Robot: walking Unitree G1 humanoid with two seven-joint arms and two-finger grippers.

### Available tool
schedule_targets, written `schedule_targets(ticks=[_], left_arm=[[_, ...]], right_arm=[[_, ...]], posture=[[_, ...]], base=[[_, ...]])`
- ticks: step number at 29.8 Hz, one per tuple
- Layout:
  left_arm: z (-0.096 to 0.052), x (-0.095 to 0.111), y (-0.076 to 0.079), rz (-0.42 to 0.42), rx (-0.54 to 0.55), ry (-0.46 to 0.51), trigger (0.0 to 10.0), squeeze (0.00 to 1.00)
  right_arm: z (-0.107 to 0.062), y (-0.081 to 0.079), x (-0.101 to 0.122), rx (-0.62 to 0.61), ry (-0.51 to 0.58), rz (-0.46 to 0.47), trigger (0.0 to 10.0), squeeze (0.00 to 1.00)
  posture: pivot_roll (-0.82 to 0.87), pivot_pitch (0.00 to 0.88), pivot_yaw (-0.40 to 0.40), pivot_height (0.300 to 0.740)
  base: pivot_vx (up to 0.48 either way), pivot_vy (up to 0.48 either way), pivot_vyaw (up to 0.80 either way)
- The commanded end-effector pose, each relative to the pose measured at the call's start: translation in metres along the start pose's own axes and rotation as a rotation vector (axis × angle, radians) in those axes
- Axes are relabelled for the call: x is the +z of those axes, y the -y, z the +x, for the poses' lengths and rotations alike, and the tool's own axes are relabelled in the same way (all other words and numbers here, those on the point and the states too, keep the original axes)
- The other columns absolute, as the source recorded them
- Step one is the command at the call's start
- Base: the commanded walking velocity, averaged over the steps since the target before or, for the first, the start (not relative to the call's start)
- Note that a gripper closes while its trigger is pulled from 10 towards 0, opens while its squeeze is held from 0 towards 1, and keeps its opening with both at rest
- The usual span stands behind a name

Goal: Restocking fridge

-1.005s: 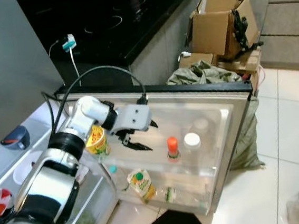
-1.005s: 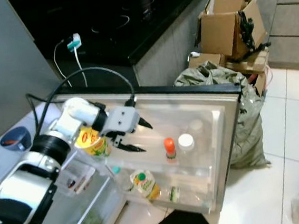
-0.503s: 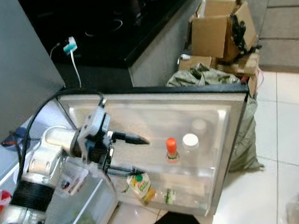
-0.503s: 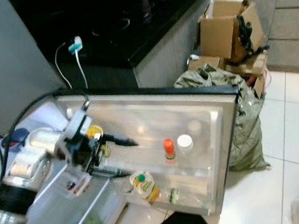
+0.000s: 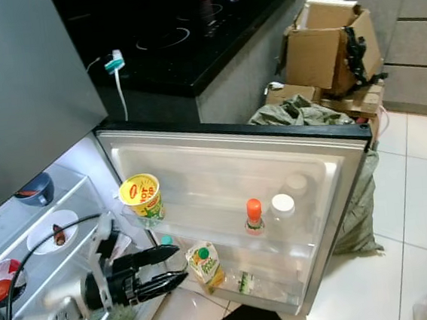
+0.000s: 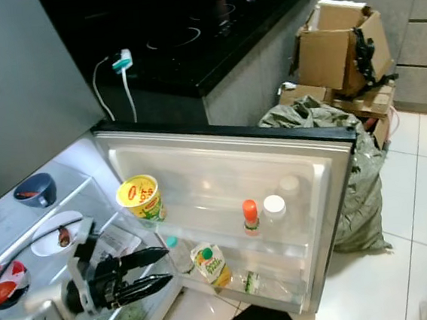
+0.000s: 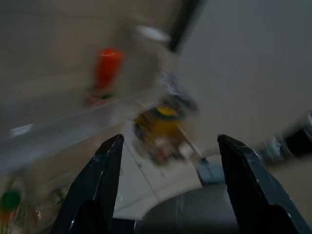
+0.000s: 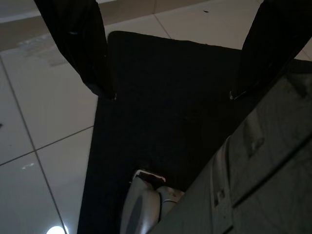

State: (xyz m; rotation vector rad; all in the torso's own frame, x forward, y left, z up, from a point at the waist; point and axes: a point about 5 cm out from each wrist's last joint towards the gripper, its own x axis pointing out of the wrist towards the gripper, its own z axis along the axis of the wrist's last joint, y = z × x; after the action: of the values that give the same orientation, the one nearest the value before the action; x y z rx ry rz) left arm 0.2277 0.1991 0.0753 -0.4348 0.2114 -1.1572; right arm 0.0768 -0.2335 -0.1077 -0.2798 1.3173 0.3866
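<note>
Head views: the yellow cup [image 5: 141,198] sits on the fridge door [image 5: 327,166] shelf at nine o'clock, stocked; the left gripper [image 5: 165,267], narrowly parted and empty, hangs at seven. Left wrist: blurred. Right wrist: right gripper [image 8: 170,92], fingers wide, over a dark mat [image 8: 161,122].

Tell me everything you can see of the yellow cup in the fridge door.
The yellow cup is a tub with a red logo on its yellow lid and a printed side that looks like plastic or card. It stands upright, slightly tilted, at the left end of the upper shelf of the open fridge door. Nothing grips it; the left gripper is lower, open and apart from it.
</note>
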Motion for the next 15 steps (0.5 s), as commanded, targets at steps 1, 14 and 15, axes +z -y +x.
schedule_targets(ticks=[1, 14, 15], left_arm=[[-0.007, -0.007, -0.002, -0.032, 0.045, 0.009, 10.0, 0.00], [-0.055, -0.178, 0.014, -0.708, 0.879, -0.096, 10.0, 0.00], [-0.054, -0.186, 0.017, -0.743, 0.938, -0.101, 10.0, 0.00]], right_arm=[[0.002, -0.006, -0.004, 0.011, -0.020, -0.006, 10.0, 0.00], [-0.004, 0.013, -0.018, -0.179, -0.103, 0.051, 10.0, 0.00], [-0.005, 0.014, -0.018, -0.186, -0.107, 0.058, 10.0, 0.00]], posture=[[-0.14, 0.069, 0.085, 0.740], [-0.12, 0.035, 0.047, 0.740], [-0.13, 0.033, 0.044, 0.740]], base=[[0.000, 0.000, 0.00], [0.000, 0.000, 0.00], [0.000, -0.352, 0.00]])
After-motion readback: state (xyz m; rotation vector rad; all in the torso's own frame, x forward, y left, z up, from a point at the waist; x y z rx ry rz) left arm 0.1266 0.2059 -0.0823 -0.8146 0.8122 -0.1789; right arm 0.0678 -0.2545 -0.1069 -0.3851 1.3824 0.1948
